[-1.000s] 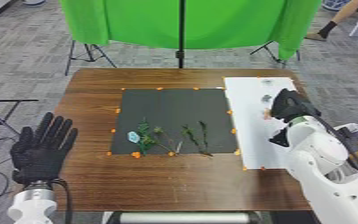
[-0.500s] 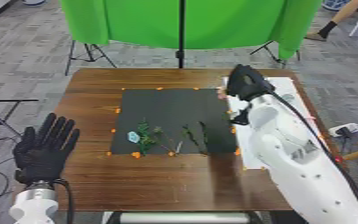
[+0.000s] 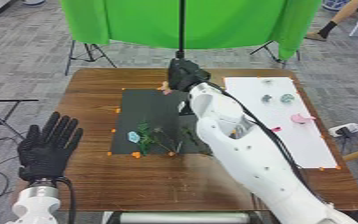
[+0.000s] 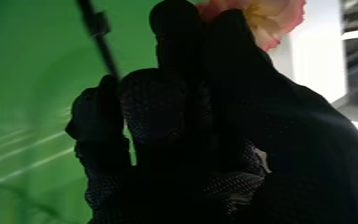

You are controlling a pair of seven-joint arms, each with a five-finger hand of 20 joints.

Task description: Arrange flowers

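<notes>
Arranging is partway, my read. Right hand [image 3: 187, 75] is near the table's [image 3: 87, 182] far edge, around mid-width, with a pink flower [image 4: 276, 19] grasped at the fingers. In the head view that bloom sits over the far edge of the dark mat [image 3: 151, 107]; can't tell if it touches down.

On the mat, toward the table's near edge: blue flower [image 3: 134, 136] beside a green sprig [image 3: 143, 143], then a few thin stems [image 3: 189, 133] laid roughly lengthwise, spaced apart. Looks like the greenery base is down, blooms mostly to go. The right arm [image 3: 238, 150] hides part of that side.

Left to place, I'd guess: items on the white sheet [image 3: 246, 92] along the table's right edge. Rose-pink flower [image 3: 302, 118], pale green bloom [image 3: 286, 98], two small grey-green pieces [image 3: 266, 98] toward the far right corner.

Left hand [image 3: 45, 152] is idle by the table's left edge, fingers straight and spread, holding nothing.

Table's brown wood, orange markers [image 3: 136, 155] round the mat. Behind: green cloth [image 3: 127, 22], black pole [image 3: 182, 30], grey floor [image 3: 29, 60].
</notes>
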